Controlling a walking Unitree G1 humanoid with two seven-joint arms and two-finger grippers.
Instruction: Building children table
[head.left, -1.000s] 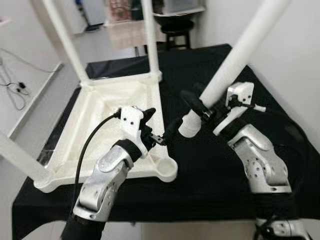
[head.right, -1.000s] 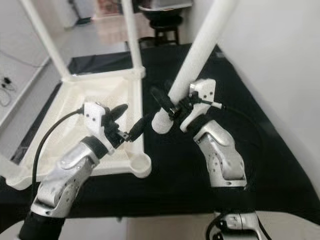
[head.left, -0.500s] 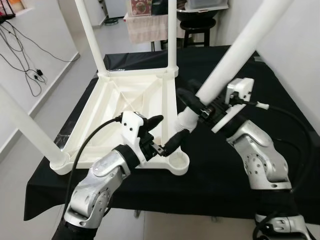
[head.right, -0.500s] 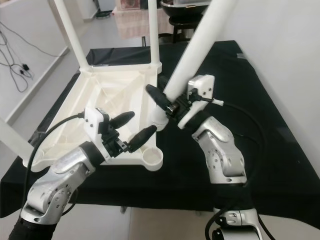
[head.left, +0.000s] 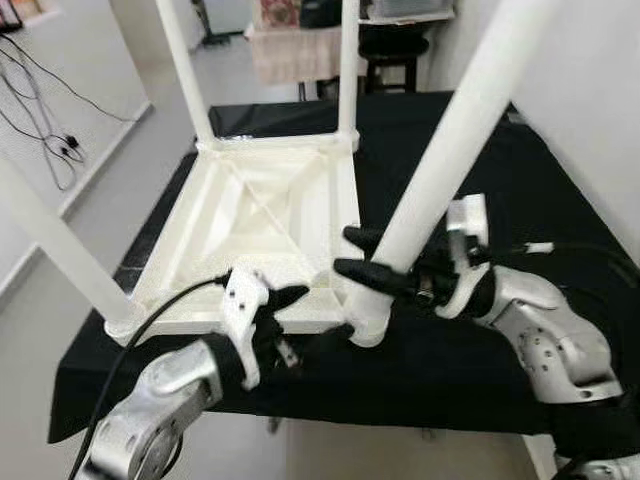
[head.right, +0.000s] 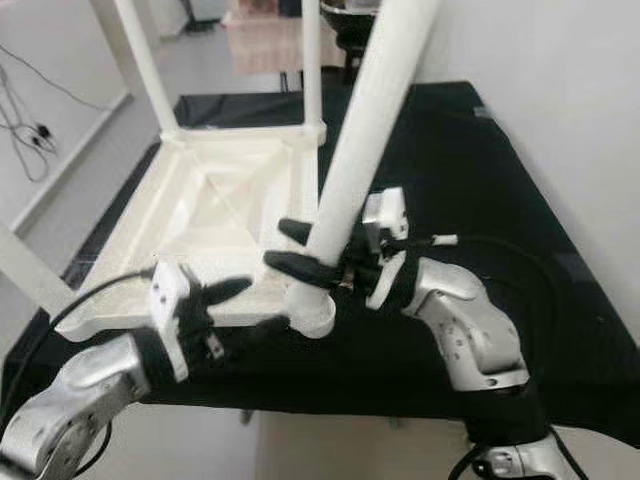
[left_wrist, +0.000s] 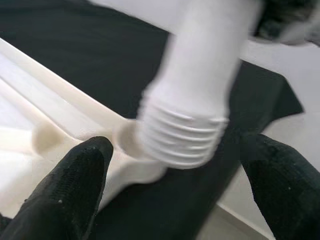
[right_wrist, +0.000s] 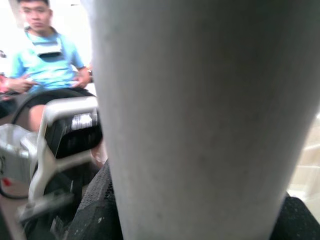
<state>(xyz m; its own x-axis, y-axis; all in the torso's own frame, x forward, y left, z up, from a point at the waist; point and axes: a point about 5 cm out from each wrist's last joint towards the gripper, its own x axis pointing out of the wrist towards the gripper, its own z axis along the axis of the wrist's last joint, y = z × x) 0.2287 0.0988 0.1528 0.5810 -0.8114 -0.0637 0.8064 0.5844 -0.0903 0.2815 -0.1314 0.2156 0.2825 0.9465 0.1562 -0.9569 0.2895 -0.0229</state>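
An upturned white table top lies on the black-covered table. Three white legs stand in its corners: back left, back right and front left. My right gripper is shut on the fourth leg, which tilts slightly. Its threaded end hangs exposed right at the near right corner socket. My left gripper is open just before that corner, with its fingers either side of the threaded end, touching nothing.
The table's front edge is close under my arms. A black stool stands behind the table. Cables hang down the wall at left. A white wall runs along the right. A seated person is behind me.
My right gripper has lowered the leg and brought its threaded end to the near right corner socket. My left gripper has dropped toward the front edge. The camera has shifted too.
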